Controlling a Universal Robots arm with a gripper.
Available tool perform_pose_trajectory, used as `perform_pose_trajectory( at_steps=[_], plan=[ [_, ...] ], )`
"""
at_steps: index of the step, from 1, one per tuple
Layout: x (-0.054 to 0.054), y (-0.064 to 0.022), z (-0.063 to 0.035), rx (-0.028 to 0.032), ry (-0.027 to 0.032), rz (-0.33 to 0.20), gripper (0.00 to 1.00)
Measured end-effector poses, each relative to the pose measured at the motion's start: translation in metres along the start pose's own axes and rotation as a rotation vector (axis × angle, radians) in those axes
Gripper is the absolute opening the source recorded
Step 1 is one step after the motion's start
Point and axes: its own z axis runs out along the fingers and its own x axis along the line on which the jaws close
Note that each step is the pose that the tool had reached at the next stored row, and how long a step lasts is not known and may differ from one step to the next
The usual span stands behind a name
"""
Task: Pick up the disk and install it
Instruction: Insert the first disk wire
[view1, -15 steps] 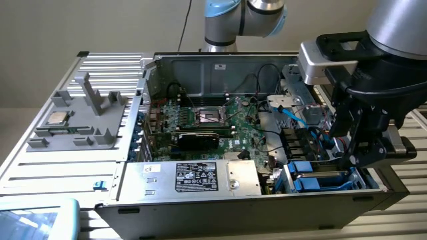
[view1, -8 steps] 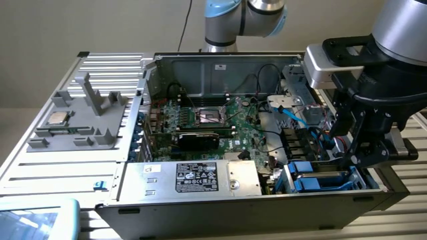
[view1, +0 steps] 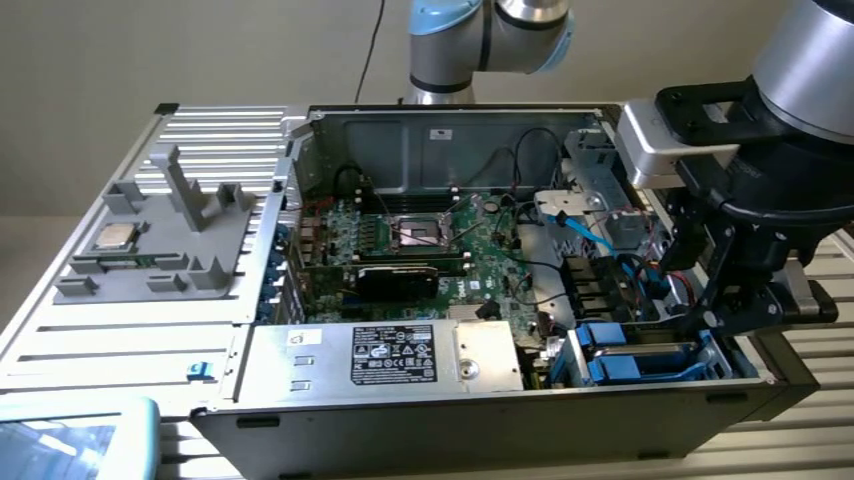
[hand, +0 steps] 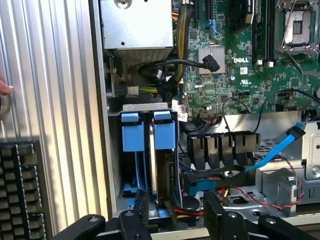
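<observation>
Claw (view1: 731, 318) is spread wide and pinches nothing. You can see its two black fingers (hand: 141, 212) standing apart in the wrist view, hanging just above the drive bay (hand: 145, 107) at the corner of the open computer case (view1: 400, 420). The disk (hand: 162, 167) stands on edge in that bay, directly beneath the claw, with its blue frame between the bay's rails. A second blue carrier (hand: 130, 132) sits just beside it. You may judge the disk seated or nearly so, but how deep it sits cannot be told from here.

Mind three risks.
- **Bay lip:** The fingers hang close to the bay's metal lip, so any sideways drift could catch a fingertip on it and jar the disk.
- **Loose wiring:** A blue data cable (hand: 280, 147) and thin red and black wires (hand: 272, 197) lie loose just beside the claw, toward the motherboard (hand: 240, 75), and a finger could snag them.
- **Person nearby:** A person's fingertip (hand: 5, 89) rests by the ribbed table (hand: 55, 100), on the side of the claw away from the motherboard, and a wide swing could reach it.
</observation>
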Motion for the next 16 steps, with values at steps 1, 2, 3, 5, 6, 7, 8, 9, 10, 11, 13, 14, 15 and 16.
perform_pose_trajectory(
  at_steps=[1, 2, 3, 5, 6, 7, 8, 9, 10, 11, 13, 14, 15, 16],
  plan=[
    [0.001, -0.0002, 0.0004, -0.0065, -0.003, 0.001, 0.56],
    [0.003, -0.0003, 0.0008, -0.0135, -0.0057, 0.002, 0.56],
    [0.004, -0.0006, 0.001, -0.0201, -0.0084, 0.003, 0.56],
    [0.007, -0.0011, 0.0014, -0.0314, -0.0172, 0.005, 0.56],
    [0.008, -0.0015, 0.0016, -0.0353, -0.0232, 0.006, 0.56],
    [0.009, -0.0022, 0.0016, -0.0383, -0.0298, 0.007, 0.56],
    [0.01, -0.0033, 0.0019, -0.0402, -0.0369, 0.008, 0.56],
    [0.011, -0.0044, 0.0024, -0.0412, -0.0437, 0.009, 0.56],
    [0.012, -0.0057, 0.003, -0.0424, -0.0502, 0.009, 0.56],
    [0.013, -0.0068, 0.0037, -0.0439, -0.0561, 0.01, 0.56],
    [0.015, -0.0089, 0.0049, -0.0498, -0.0655, 0.012, 0.56],
    [0.016, -0.0099, 0.0057, -0.0533, -0.0696, 0.013, 0.56],
    [0.017, -0.0108, 0.0062, -0.057, -0.0731, 0.014, 0.56],
    [0.018, -0.0117, 0.0068, -0.0613, -0.0768, 0.014, 0.56]
  ],
)
